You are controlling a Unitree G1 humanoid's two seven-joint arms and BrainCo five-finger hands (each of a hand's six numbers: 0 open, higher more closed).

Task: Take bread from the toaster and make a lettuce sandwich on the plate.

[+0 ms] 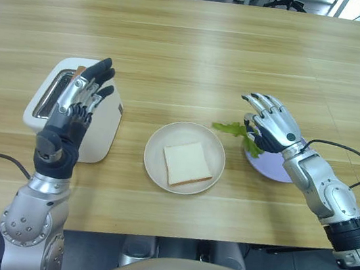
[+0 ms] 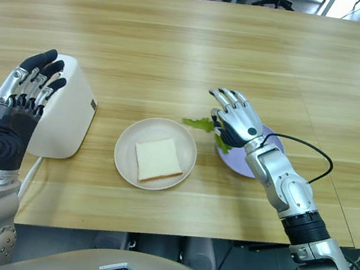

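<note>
Left eye, toaster: the white boxy toaster (image 1: 102,129) sits at the left of the pale wooden table (image 1: 249,43). Its metal slot is partly masked, but I can see the edge of a slice sticking out of it.
Left eye, left hand: the left hand (image 1: 74,108) hovers right in front of the toaster, fingers straight and spread wide, holding nothing.
Left eye, plate: the round cream plate (image 1: 157,146) lies at centre, near the toaster. One square slice of white bread (image 1: 187,164) lies flat on it, bare on top.
Left eye, lettuce: the green ruffled lettuce leaf (image 1: 232,128) pokes out toward the plate from under the right hand (image 1: 272,124). It is just beside the plate's rim and not on the bread.
Right eye, right hand: it sits over the small lavender dish (image 2: 229,162), just right of the plate. Whether it has the leaf gripped I cannot tell from here.
Right eye, left hand: raised on the far left with the toaster just beside it, fingers fanned out and empty.
Right eye, plate: same story here, one slice and no green on it.
Step in hand: by my reading the bottom slice is down and the lettuce layer is the job of the moment.
Next move: it calls for a sure hold on the leaf, a short carry left over the rim, and a flat drop on the slice. After that comes a top slice, and the left hand looks well placed for it.
</note>
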